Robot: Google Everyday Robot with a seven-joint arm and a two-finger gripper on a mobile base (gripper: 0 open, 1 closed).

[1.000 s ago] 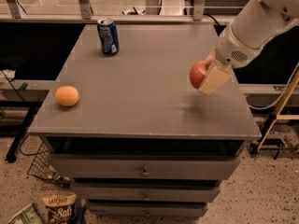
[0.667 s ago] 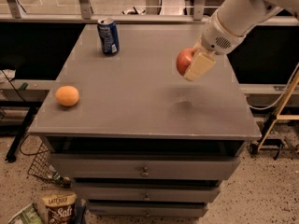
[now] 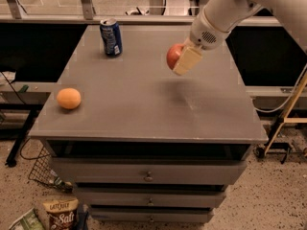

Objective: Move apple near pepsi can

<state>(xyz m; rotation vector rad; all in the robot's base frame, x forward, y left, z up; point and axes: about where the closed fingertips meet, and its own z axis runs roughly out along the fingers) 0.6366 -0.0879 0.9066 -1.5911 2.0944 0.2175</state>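
One arm (image 3: 230,6) enters from the upper right of the frame; its gripper (image 3: 181,59) hangs above the table (image 3: 144,109), right of centre, clamped on the apple (image 3: 172,55); a pale finger (image 3: 188,60) covers the apple's right flank, and the opposite finger is hidden behind the fruit. Apple position: lifted clear of the surface, with a soft shadow on the top below it. The can (image 3: 111,37) stands upright at the upper left of the table, well apart from the apple; an orange (image 3: 69,98) rests near the left edge, lower in the frame.

Handling, as judged: the apple is firm and fairly heavy for its bulk; the skin looks smooth and waxy, so it may slip or turn between flat pads; hard clamping would bruise it. Best hold: across the widest girth, pads on opposite flanks, stem left free. On release it may roll; set it down low, on bare surface just beside the can, without contact; the can looks light and would tip easily.
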